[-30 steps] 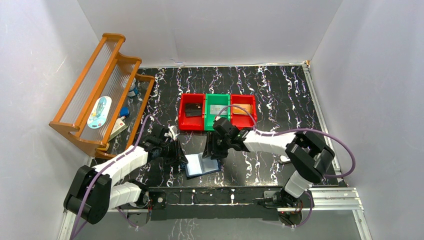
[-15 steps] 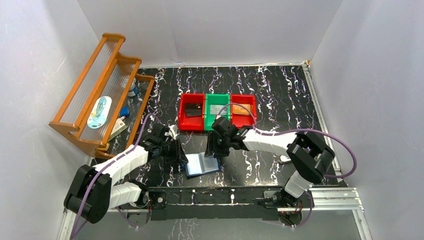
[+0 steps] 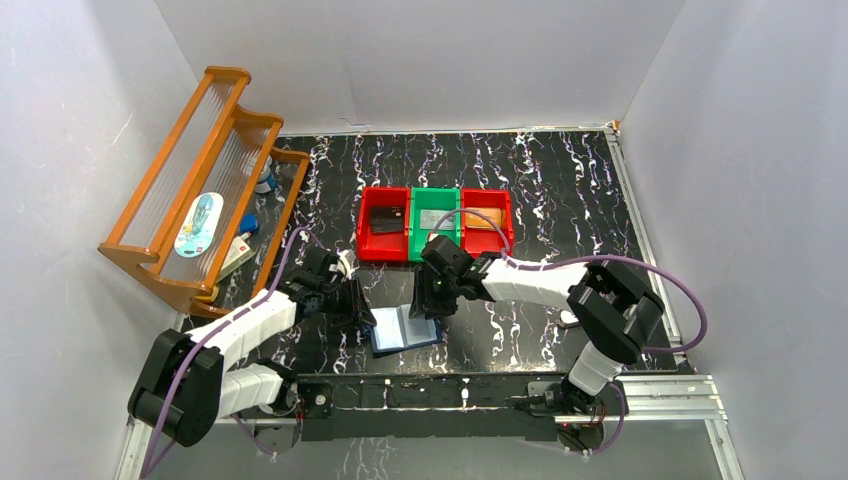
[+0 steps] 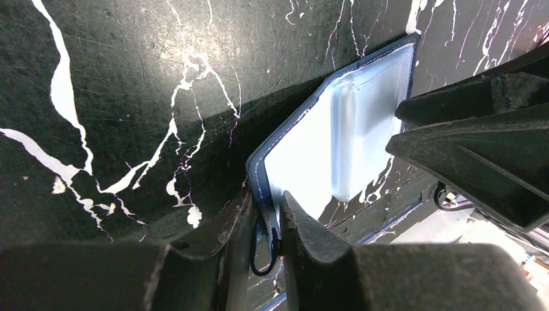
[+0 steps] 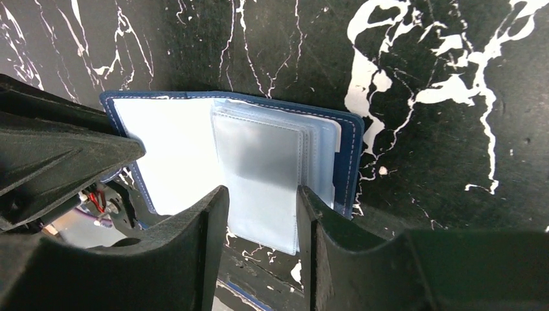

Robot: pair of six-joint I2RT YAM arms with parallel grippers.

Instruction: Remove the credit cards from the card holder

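Left fingers (image 4: 304, 233) pinch card holder (image 3: 405, 330) cover, near edge of counter (image 3: 560, 180); right fingers (image 5: 188, 246) open, straddling clear sleeve (image 5: 259, 168).

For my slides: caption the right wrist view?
Right gripper sets its fingers astride a clear sleeve of the open card holder, clamped by the left gripper.

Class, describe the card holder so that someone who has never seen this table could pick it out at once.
On the black marbled table, look nearer the arm bases than the row of three bins. There lies the card holder, opened like a book. Unlike the red and green bins, it is small, flat and navy blue, with pale clear sleeves inside.
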